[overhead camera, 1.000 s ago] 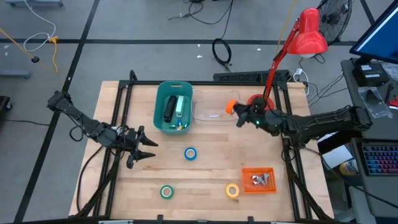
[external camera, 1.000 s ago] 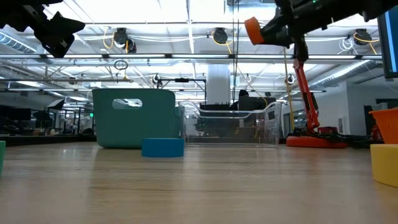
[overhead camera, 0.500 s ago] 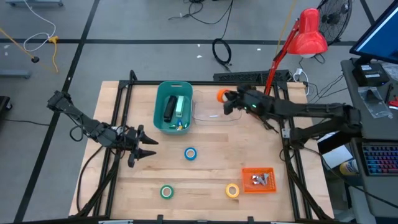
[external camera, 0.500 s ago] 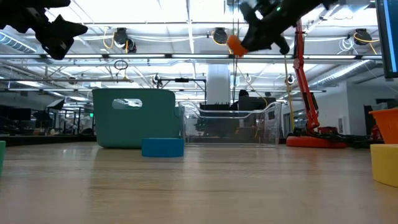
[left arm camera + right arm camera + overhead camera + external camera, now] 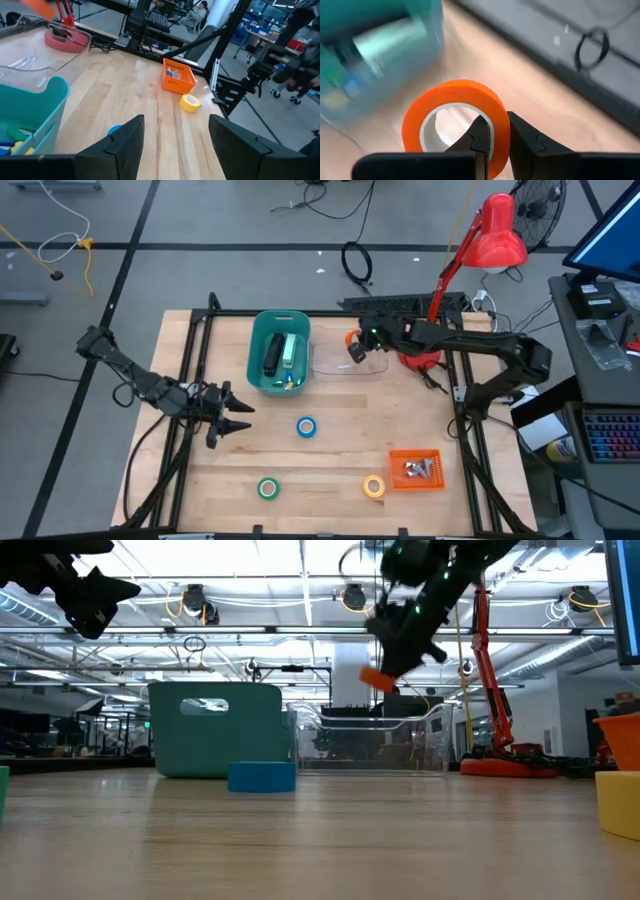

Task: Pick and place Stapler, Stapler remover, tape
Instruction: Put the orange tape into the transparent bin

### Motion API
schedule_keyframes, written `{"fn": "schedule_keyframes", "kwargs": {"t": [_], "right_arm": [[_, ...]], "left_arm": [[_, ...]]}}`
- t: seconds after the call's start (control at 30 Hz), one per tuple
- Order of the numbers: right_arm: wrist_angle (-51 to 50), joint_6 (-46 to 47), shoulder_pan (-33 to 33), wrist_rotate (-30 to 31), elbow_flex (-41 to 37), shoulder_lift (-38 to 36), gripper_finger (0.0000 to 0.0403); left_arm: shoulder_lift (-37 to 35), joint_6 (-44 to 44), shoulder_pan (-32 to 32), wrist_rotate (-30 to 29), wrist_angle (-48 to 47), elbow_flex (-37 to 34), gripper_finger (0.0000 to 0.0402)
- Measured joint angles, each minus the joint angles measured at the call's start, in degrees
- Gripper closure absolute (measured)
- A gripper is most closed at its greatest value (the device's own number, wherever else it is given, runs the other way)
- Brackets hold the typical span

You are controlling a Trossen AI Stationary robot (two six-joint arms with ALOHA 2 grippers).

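Above the clear tray (image 5: 345,361), just right of the teal bin (image 5: 279,352), the right gripper (image 5: 356,346) hangs in the high view, pinching the orange roll (image 5: 352,338). Left of the bin and nearer the front edge, the left gripper (image 5: 232,419) waits with its fingers spread and nothing between them. A blue roll (image 5: 306,427) lies in front of the bin, a green roll (image 5: 268,489) farther forward, a yellow roll (image 5: 374,486) forward and right beside the orange basket (image 5: 415,469). A black stapler (image 5: 272,355) and a pale green one (image 5: 290,351) lie inside the bin

Level across the table, the orange roll (image 5: 377,678) hangs above the tray (image 5: 370,745), right of the bin (image 5: 215,729), clear of the tray's rim; the blue roll (image 5: 261,776) sits before the bin

Past the left gripper (image 5: 172,145), the yellow roll (image 5: 190,102) and basket (image 5: 177,77) lie beyond the bin (image 5: 35,112)

Seen from the right wrist, one finger (image 5: 479,136) sits inside the ring of the orange roll (image 5: 455,107), the other outside, clamping its wall, with the bin (image 5: 380,35) blurred behind
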Motion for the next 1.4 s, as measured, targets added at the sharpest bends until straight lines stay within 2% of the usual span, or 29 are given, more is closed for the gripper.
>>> {"fn": "schedule_keyframes", "kwargs": {"t": [0.13,0.57,0.67,0.93,1.4], "right_arm": [[-1.41,-2.45,-1.21,-1.11,-0.11,3.67,0.0372],[-10.27,-7.50,-5.35,-6.28,0.76,6.81,0.0372],[-10.65,-9.33,-5.51,-6.94,3.65,8.87,0.0372],[-19.57,-14.09,-7.23,-7.06,12.59,16.34,0.0372],[-26.61,-15.48,-6.78,-8.60,12.76,17.04,0.0370]], "left_arm": [[0.00,-0.20,0.00,-0.02,0.04,0.00,0.0176],[0.00,-1.53,1.37,-0.07,0.13,0.00,0.0176],[0.00,-1.67,2.06,-0.07,0.13,0.00,0.0176],[0.00,-1.70,2.91,-0.05,0.13,0.00,0.0176],[-0.02,-1.72,2.91,0.47,-0.80,0.00,0.0176]]}}
